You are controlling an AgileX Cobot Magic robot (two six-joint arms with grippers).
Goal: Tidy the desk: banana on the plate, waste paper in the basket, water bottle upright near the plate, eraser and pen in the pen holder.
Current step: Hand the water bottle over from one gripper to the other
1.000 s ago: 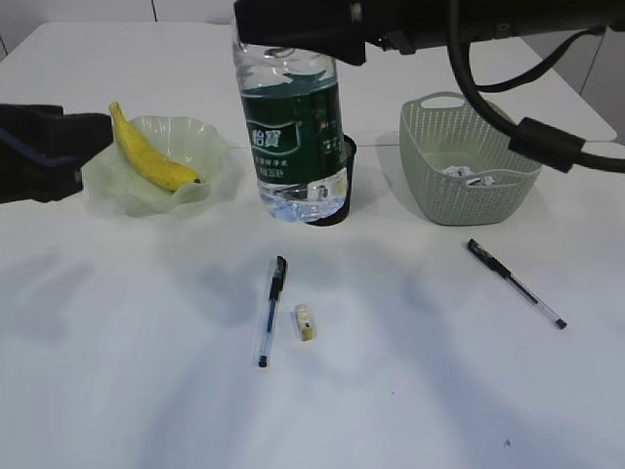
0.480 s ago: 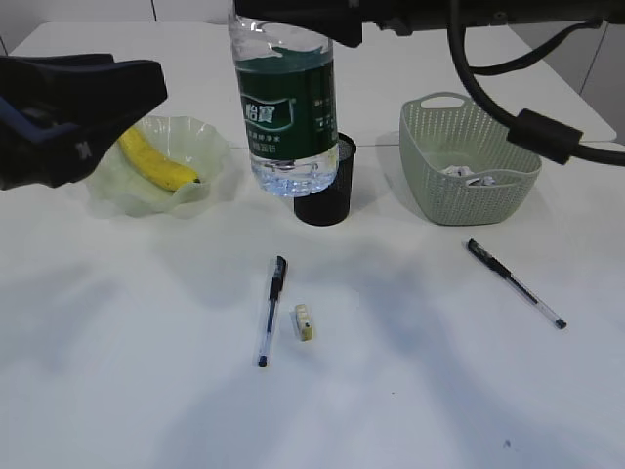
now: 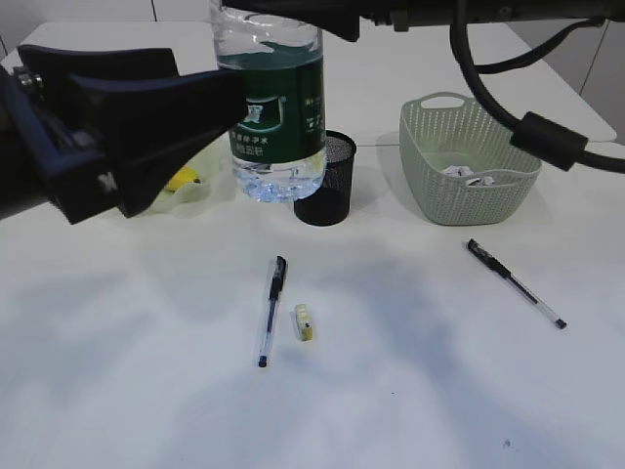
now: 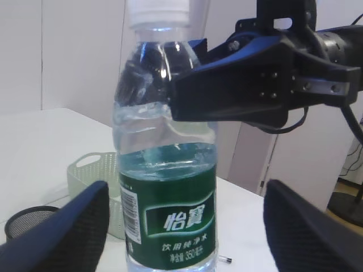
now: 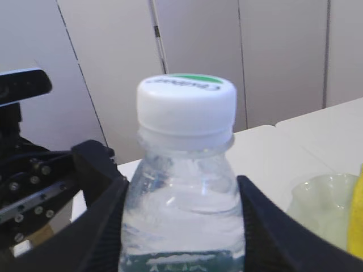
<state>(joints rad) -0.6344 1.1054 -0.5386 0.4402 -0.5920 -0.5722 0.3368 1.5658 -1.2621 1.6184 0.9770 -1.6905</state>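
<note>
My right gripper is shut on the shoulder of the water bottle and holds it upright in the air, above the desk. My left gripper is open, and in the left wrist view the bottle stands between its jaws without touching them. The banana and plate are mostly hidden behind the left gripper. They show in the right wrist view as the banana on the plate. The black pen holder stands behind the bottle. The eraser lies beside a pen.
The sage-green basket at the right holds the waste paper. A second pen lies in front of the basket. The right arm and its cable cross the top of the exterior view.
My left gripper has risen and swung right toward the bottle, now covering most of the banana and plate. The bottle has shifted slightly left and up in the right gripper.
</note>
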